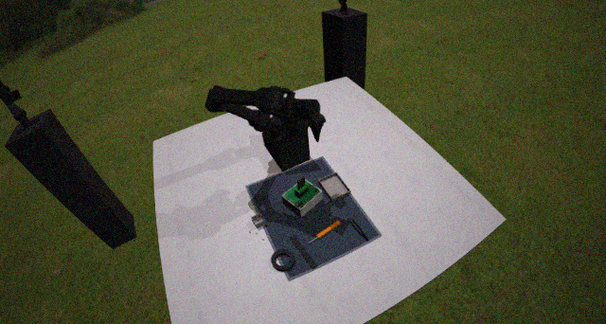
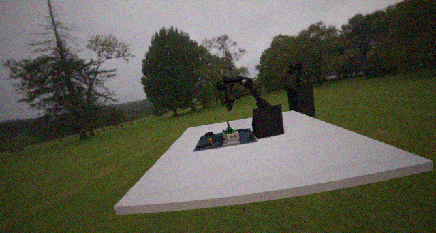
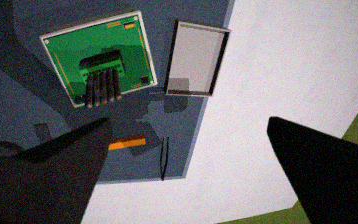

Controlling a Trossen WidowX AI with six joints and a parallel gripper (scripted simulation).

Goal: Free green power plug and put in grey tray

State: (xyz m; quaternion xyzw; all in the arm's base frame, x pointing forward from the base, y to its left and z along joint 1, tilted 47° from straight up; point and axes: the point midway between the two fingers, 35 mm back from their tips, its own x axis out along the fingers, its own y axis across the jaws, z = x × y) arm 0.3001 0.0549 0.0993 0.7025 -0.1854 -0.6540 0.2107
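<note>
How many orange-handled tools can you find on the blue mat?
1: the slim orange-handled tool lies beyond the green circuit board from the black robot arm. Others may be hidden.

Circuit boards: one (image 1: 310, 196) (image 2: 230, 131) (image 3: 127, 45)
Green plugs: one (image 1: 300, 190) (image 3: 101, 68), on board
Trays: one, grey (image 1: 335, 186) (image 3: 195, 59)
Orange-handled tools: one (image 1: 328, 229) (image 2: 210, 141) (image 3: 130, 142)
Black rings: one (image 1: 274, 261)
Mats: one, blue (image 1: 331, 253) (image 2: 201, 147) (image 3: 180, 167)
Tables: one, white (image 1: 402, 220) (image 2: 272, 165) (image 3: 280, 65)
Gripper fingers: two (image 3: 75, 165)

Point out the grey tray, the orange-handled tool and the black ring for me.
Grey tray (image 1: 347, 189) (image 3: 170, 60): top and wrist views, on its rim.
Orange handle (image 1: 329, 229) (image 3: 130, 143): top and wrist, mid-grip.
Black ring (image 1: 274, 261): top, on its band.
</note>
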